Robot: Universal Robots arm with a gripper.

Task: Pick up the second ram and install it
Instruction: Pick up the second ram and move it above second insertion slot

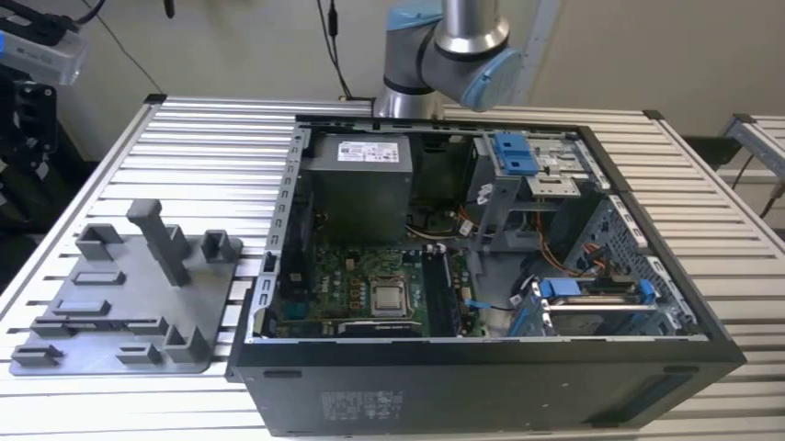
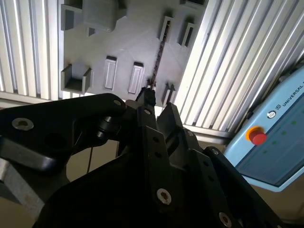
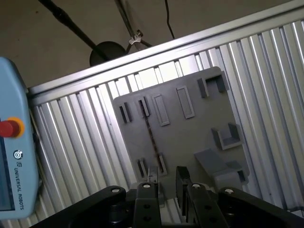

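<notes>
Second ram (image 3: 150, 135) on edge in the grey holder tray (image 3: 190, 137), jaws released.
Dark and thin, it spans two slot pairs of the tray, which lies on the slatted counter (image 3: 85, 142) beside the open computer case (image 1: 466, 377); the jaws stand apart, clear of it.

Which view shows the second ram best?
The first wrist view: the second ram sits edge-on, full length, in the grey holder. The second wrist view has one end at the gripper; the exterior view is too distant to tell.
</notes>
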